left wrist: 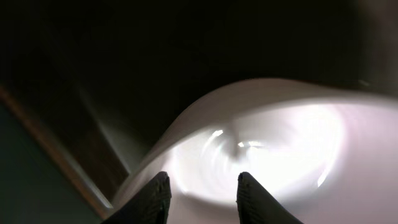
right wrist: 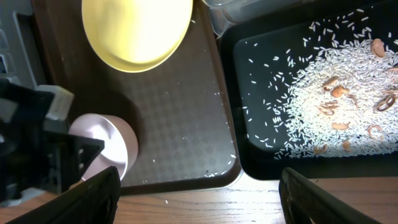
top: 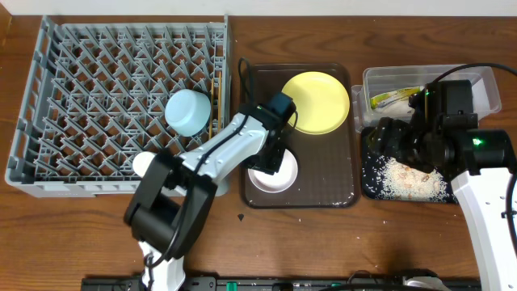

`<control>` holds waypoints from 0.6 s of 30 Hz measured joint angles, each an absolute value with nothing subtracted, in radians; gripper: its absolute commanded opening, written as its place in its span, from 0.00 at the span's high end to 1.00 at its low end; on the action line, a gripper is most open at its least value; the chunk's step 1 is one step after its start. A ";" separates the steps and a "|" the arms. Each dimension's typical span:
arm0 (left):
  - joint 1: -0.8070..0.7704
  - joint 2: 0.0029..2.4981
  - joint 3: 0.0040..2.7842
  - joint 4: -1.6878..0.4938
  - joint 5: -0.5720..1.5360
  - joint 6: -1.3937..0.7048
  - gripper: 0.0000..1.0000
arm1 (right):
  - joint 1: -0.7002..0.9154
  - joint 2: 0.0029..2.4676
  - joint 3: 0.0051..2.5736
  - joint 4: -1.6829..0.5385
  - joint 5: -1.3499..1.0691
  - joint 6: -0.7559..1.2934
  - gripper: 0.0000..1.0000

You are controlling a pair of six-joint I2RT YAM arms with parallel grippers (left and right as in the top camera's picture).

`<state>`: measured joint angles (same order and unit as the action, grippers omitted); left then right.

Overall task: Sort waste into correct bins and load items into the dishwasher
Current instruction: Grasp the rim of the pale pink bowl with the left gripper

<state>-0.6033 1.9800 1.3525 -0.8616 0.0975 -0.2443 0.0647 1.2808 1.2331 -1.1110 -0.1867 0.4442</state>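
Now loading dishes: L gripper (left wrist: 202, 186), fingers apart, hovers over white bowl (top: 273, 180) on brown tray (top: 327, 174); R gripper (right wrist: 199, 190) also agape. Next, prob.: clamp rim, lift to dish rack (top: 97, 97).

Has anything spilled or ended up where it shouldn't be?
Yes, some rice is out of place. Most of the white rice sits in the black tray, but scattered grains lie on the brown serving tray near its right edge, and a few on the wooden table in front.
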 measured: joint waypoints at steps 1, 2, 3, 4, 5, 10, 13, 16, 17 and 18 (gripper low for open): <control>-0.603 1.993 1.352 -0.857 0.097 -0.249 0.76 | 0.065 1.281 1.233 -1.111 -0.186 0.444 0.20; -0.603 2.007 1.353 -0.855 0.095 -0.253 0.77 | 0.065 1.281 1.233 -1.111 -0.187 0.444 0.20; -0.603 2.014 1.353 -0.855 0.096 -0.253 0.78 | 0.065 1.281 1.233 -1.111 -0.187 0.444 0.20; -0.603 2.015 1.353 -0.855 0.100 -0.255 0.78 | 0.065 1.281 1.233 -1.111 -0.187 0.444 0.20; -0.603 2.014 1.353 -0.855 0.102 -0.255 0.77 | 0.065 1.281 1.233 -1.111 -0.187 0.444 0.20; -0.603 2.014 1.356 -0.866 0.153 -0.259 0.76 | 0.065 1.281 1.233 -1.110 -0.187 0.444 0.20; -0.605 2.005 1.361 -0.825 0.224 -0.260 0.74 | 0.065 1.281 1.233 -1.109 -0.187 0.444 0.20; -0.618 1.974 1.371 -0.749 0.284 -0.271 0.73 | 0.065 1.281 1.233 -1.106 -0.187 0.444 0.20; -0.631 1.958 1.380 -0.727 0.294 -0.282 0.74 | 0.065 1.281 1.233 -1.106 -0.187 0.444 0.20; -0.644 1.948 1.386 -0.714 0.300 -0.290 0.73 | 0.065 1.281 1.233 -1.106 -0.187 0.444 0.20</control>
